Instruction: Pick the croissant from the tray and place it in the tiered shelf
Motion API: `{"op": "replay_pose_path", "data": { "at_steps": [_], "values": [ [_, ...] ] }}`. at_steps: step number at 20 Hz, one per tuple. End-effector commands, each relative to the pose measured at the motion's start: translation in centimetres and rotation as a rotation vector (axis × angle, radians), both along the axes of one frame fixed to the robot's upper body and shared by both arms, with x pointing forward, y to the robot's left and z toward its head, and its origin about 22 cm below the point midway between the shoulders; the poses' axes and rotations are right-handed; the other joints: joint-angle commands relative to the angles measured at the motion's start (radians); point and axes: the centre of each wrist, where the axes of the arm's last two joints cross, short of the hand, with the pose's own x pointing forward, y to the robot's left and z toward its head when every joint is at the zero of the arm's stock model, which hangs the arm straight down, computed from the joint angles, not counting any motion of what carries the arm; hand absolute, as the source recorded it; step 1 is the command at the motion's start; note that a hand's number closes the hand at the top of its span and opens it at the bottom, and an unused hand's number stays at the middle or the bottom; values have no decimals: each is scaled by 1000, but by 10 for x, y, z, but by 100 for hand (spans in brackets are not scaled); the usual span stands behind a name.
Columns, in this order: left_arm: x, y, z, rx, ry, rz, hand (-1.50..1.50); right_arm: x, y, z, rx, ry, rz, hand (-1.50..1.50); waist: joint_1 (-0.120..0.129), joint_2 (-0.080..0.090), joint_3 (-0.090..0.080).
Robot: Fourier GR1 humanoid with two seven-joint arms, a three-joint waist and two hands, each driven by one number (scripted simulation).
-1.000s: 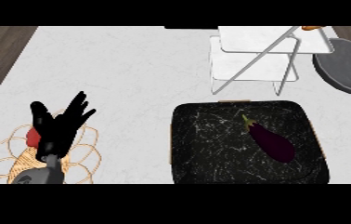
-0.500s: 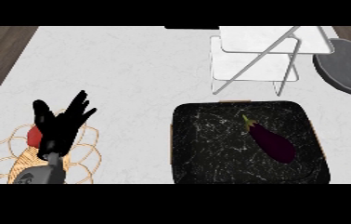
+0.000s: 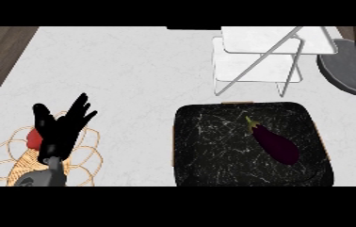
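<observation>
One eggplant (image 3: 275, 142) on the tray (image 3: 208, 150)
Left robot hand (image 3: 61, 127) open, holding nothing, above a basket (image 3: 87, 160) at the tabletop's (image 3: 139, 80) left edge

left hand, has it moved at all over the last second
Barely. The left hand sits over the wire basket at the counter's left, fingers straight, about where it was, at most a slight drift; the eggplant lies untouched on the tray.

A dark purple eggplant (image 3: 273, 143) lies diagonally on the black marbled tray (image 3: 208, 150), near the white tiered shelf (image 3: 257, 56).
</observation>
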Motion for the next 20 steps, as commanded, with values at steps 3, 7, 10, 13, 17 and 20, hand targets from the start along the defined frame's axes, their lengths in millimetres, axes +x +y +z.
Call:
{"op": "replay_pose_path", "data": {
  "at_steps": [3, 7, 10, 13, 17, 20],
  "values": [
    [-7, -2, -17, -7, 55, 1, 0, 4, -5, 14, 98, 5, -36, 150, -1, 5, -6],
    [-6, 1, -21, -14, 56, 4, 0, 5, -11, 11, 279, -60, -98, -150, -4, 7, -6],
    [4, -7, -10, -6, 64, 20, 0, 4, -10, 17, 378, -50, -67, -150, -8, 4, -6],
    [-18, 12, -8, -4, 57, 2, 0, 3, -20, 17, 523, -95, -56, -150, 1, 2, -5],
    [-7, -25, 0, -17, 44, -9, 0, -1, -44, 29, 673, -130, -56, -150, -2, 3, -5],
    [-3, -3, -5, -24, 62, 17, 0, -9, -49, 53, 746, -193, -97, -150, -6, 4, -6]
  ]
}}
